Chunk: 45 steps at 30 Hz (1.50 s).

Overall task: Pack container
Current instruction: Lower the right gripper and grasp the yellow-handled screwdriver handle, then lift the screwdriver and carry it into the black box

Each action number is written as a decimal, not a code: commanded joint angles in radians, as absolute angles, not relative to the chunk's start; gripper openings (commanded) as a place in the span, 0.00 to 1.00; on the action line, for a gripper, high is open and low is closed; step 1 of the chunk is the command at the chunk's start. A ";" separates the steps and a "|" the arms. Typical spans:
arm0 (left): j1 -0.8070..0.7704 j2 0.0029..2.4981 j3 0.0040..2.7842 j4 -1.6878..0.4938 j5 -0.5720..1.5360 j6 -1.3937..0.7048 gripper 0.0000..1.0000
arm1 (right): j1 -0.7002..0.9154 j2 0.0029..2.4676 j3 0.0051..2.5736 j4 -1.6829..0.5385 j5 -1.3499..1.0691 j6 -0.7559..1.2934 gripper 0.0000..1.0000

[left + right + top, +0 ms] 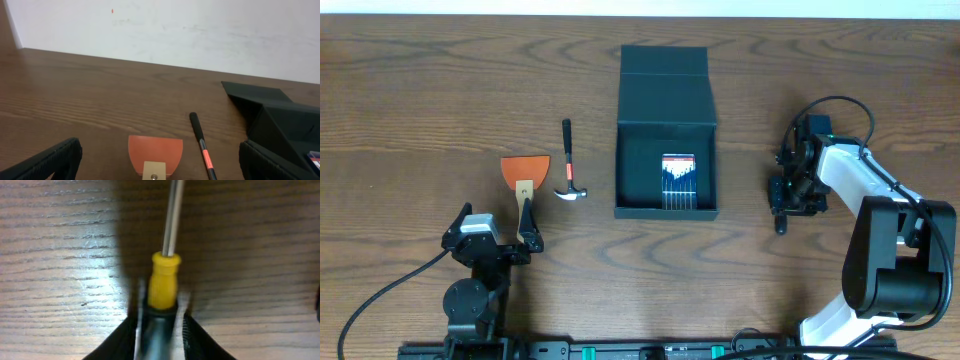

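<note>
The dark teal container (pixel 624 170) stands open at the table's middle, its flap lid folded back behind it; a small carded pack (pixel 678 182) lies inside. Its corner shows in the left wrist view (pixel 285 117). My left gripper (pixel 495 238) is open and empty, just short of the handle end of an orange-bladed scraper (pixel 525 172), which lies between the fingers in the left wrist view (pixel 155 152). A small hammer (pixel 567 160) lies beside the scraper. My right gripper (pixel 790 198) is shut on a yellow-and-black screwdriver (pixel 163 285), low over the wood, right of the container.
The hammer's black handle with a red band (pixel 202 145) runs between the scraper and the container. A white wall stands beyond the table's far edge. Cables trail from both arm bases at the front.
</note>
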State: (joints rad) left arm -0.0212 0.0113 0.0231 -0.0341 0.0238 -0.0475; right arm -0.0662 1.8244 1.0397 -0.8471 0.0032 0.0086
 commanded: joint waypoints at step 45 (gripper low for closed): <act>-0.016 0.011 0.004 -0.071 0.015 -0.037 0.98 | 0.236 1.841 1.906 -1.298 -0.060 0.057 0.01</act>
State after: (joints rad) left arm -0.0212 0.0113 0.0231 -0.0341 0.0238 -0.0475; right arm 0.1505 1.8511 1.8397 -1.2881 -0.0444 0.0219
